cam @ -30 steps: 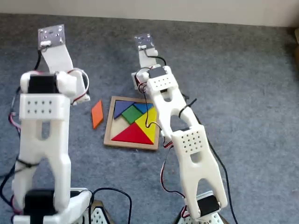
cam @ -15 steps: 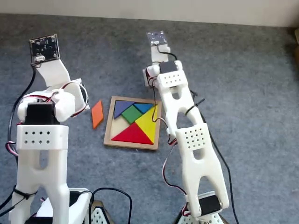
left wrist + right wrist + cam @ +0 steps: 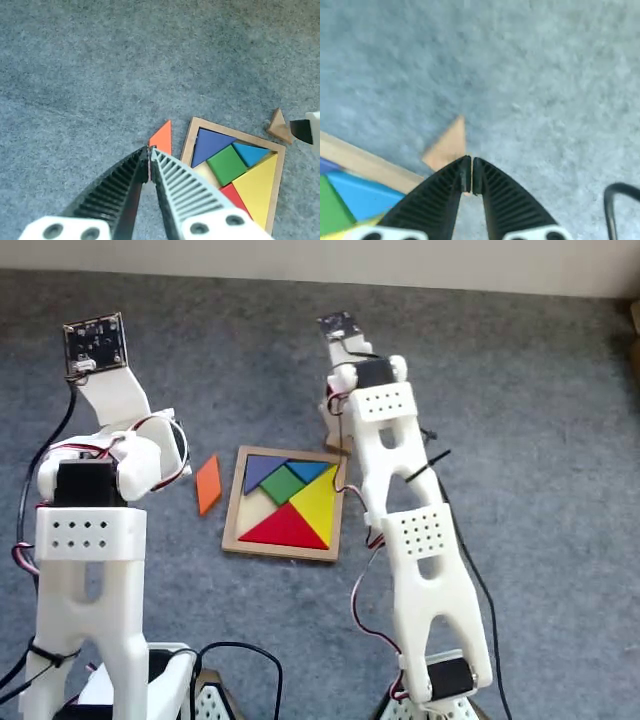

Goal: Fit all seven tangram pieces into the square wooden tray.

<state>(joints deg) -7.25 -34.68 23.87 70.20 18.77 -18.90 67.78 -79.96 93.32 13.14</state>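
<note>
The square wooden tray [image 3: 231,512] lies between the two arms. It holds blue [image 3: 260,469], green [image 3: 283,485], light blue [image 3: 309,470], yellow [image 3: 316,504] and red [image 3: 283,528] pieces. An orange parallelogram [image 3: 208,483] lies on the carpet just left of the tray. A small wood-coloured triangle [image 3: 277,127] rests on the carpet off the tray's far right corner. My left gripper [image 3: 150,148] is shut, its tips well above the carpet near the orange parallelogram. My right gripper [image 3: 468,160] is shut, its tips at the edge of the wood-coloured triangle [image 3: 447,144].
Grey carpet surrounds the tray on every side. A black cable [image 3: 616,199] loops beside my right gripper. In the left wrist view a pale patch [image 3: 206,172] shows inside the tray next to the green square.
The left arm has tilted its gripper but kept its tips in about the same place. The right arm has swung from over the tray's right side to beyond its far right corner.
</note>
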